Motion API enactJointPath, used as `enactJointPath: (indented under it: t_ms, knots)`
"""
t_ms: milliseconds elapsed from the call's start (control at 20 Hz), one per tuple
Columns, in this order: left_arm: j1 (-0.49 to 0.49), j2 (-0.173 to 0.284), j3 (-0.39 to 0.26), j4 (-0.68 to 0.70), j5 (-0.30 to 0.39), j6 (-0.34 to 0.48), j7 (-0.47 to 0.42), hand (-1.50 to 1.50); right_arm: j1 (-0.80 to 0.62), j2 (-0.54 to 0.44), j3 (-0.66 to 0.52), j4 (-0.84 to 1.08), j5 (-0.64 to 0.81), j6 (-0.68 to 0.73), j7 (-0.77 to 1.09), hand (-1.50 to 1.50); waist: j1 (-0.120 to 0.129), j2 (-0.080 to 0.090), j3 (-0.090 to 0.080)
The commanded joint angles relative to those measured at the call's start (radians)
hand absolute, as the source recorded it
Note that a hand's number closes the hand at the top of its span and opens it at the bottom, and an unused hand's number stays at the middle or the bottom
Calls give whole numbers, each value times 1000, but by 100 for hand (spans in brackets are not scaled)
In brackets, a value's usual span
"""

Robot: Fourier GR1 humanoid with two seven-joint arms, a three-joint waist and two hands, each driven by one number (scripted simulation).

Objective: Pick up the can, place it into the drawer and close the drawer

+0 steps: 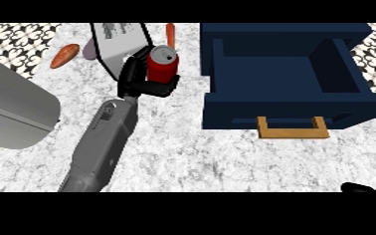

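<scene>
A red can [163, 63] with a silver top is held upright over the marble counter [220, 164]. My left hand [138, 79] is shut on it, with the fingers curled round its left side and the thumb under its base. The grey forearm runs down to the lower left. To the right of the can stands a dark blue drawer [283, 69], pulled open and nothing showing inside, its wooden handle [291, 128] facing me. Only a black tip of my right hand [360, 188] shows at the lower right edge.
Behind the can lies a white board [117, 42]. An orange vegetable [64, 55] and a purple one [89, 50] lie to its left, and a thin carrot [170, 32] to its right. A large grey rounded object [22, 109] fills the left edge.
</scene>
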Motion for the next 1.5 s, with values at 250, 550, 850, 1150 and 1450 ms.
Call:
enactJointPath:
  t_ms: [250,550,850,1150,1450]
  knots:
    - [-231,7,-71,-198,73,130,371,150,-42,-15,10,-47,10,-31,95,-150,-4,2,0]
    - [-266,-3,-249,-272,100,284,446,150,-57,-35,-34,2,-29,-9,44,-150,-12,4,0]
    - [-498,-3,-192,-127,92,299,513,150,-15,-12,-33,29,-34,14,-23,-150,-25,8,0]
    - [-665,-3,-211,42,155,351,523,150,9,3,6,-66,-20,7,36,-150,-41,11,0]
    - [-804,-3,-233,207,181,333,524,150,-62,-47,-34,-19,-31,-2,57,-150,-44,15,1]
